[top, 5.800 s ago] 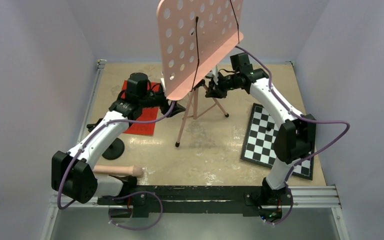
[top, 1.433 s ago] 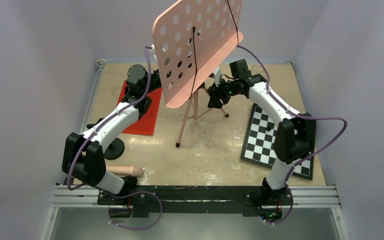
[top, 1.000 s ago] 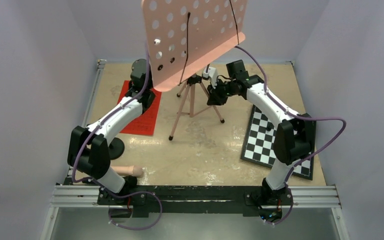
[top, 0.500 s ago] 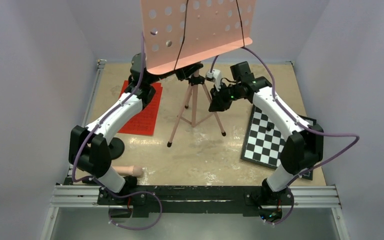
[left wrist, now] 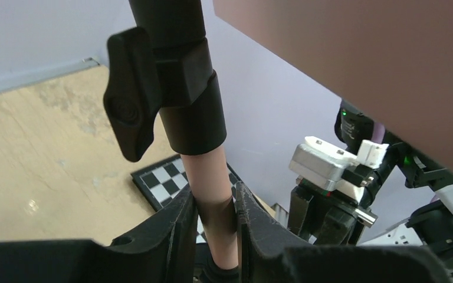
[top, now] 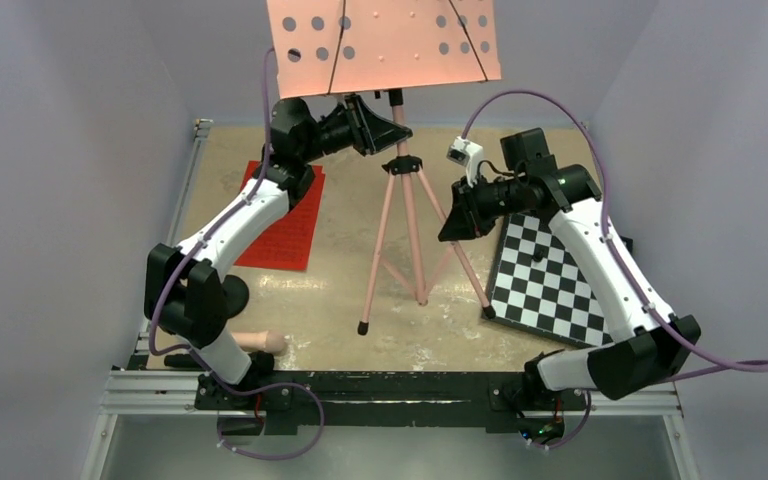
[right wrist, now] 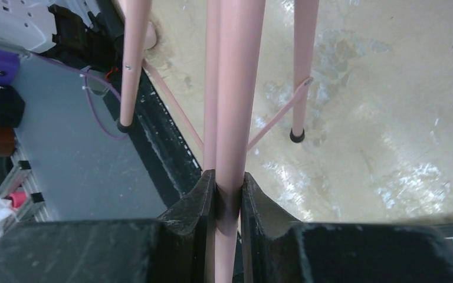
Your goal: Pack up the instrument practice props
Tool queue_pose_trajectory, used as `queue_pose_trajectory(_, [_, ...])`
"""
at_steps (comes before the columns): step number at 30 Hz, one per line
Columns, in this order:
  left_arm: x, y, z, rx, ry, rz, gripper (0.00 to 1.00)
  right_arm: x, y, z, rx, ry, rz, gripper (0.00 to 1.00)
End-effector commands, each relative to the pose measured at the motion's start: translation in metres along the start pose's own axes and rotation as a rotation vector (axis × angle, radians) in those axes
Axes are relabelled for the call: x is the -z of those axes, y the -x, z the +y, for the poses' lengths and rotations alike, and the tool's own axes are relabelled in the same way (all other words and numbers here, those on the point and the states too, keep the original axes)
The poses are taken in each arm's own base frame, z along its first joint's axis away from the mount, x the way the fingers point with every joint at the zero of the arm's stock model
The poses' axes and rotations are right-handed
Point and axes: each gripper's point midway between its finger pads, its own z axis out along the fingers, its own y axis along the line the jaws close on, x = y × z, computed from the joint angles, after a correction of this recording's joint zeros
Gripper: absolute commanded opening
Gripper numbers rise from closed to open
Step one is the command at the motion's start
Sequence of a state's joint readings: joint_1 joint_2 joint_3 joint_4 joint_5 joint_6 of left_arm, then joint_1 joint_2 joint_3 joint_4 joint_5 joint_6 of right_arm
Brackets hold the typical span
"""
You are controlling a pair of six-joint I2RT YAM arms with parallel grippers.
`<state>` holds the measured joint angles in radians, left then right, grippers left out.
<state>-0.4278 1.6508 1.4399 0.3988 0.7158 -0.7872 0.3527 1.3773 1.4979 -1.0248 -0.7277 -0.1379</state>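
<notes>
The pink music stand stands mid-table, its perforated desk (top: 385, 45) at the top of the view and its tripod legs (top: 410, 240) spread below. My left gripper (top: 385, 125) is shut on the stand's upper post just under the desk; the left wrist view shows the pink post (left wrist: 209, 171) clamped between the fingers (left wrist: 177, 230), below a black collar with a knob (left wrist: 171, 94). My right gripper (top: 450, 228) is shut on the right tripod leg (right wrist: 239, 88). Red sheet-music pages (top: 285, 235) lie flat at the left. The pink microphone (top: 250, 342) with its black round base (top: 228, 295) lies near left.
The black-and-white checkerboard (top: 550, 285) lies flat at the right, under my right arm, next to one tripod foot (top: 487, 312). Grey walls close in the table on three sides. A black rail (top: 390, 385) runs along the near edge.
The stand has shifted right and toward the near edge, its desk swinging up and level. My right arm swung outward over the checkerboard with the leg. My left gripper rose with the post.
</notes>
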Motion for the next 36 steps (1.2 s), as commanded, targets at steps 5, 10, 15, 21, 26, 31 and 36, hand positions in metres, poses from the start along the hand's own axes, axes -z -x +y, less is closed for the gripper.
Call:
queue_pose_trajectory(5, [0.004, -0.033, 0.008, 0.030, -0.030, 0.010, 0.00, 0.009, 0.012, 0.040, 0.034, 0.172, -0.103, 0.00])
queue_pose_trajectory(10, [-0.002, -0.076, 0.048, 0.179, 0.037, 0.075, 0.00, -0.006, 0.008, 0.038, -0.057, 0.233, -0.072, 0.00])
queue_pose_trajectory(15, [-0.014, -0.109, 0.084, 0.280, 0.069, 0.116, 0.00, -0.017, 0.010, 0.034, -0.147, 0.251, -0.067, 0.00])
queue_pose_trajectory(21, [-0.026, -0.143, 0.118, 0.353, 0.100, 0.142, 0.00, -0.034, 0.008, 0.025, -0.238, 0.241, -0.037, 0.00])
queue_pose_trajectory(26, [-0.025, -0.177, 0.137, 0.419, 0.140, 0.178, 0.00, -0.049, 0.009, 0.011, -0.326, 0.227, -0.008, 0.00])
queue_pose_trajectory(31, [-0.018, -0.206, 0.150, 0.481, 0.172, 0.211, 0.00, -0.062, 0.004, -0.002, -0.383, 0.202, 0.025, 0.00])
queue_pose_trajectory(36, [-0.006, -0.234, 0.152, 0.528, 0.179, 0.243, 0.06, -0.074, -0.012, -0.019, -0.439, 0.147, 0.064, 0.00])
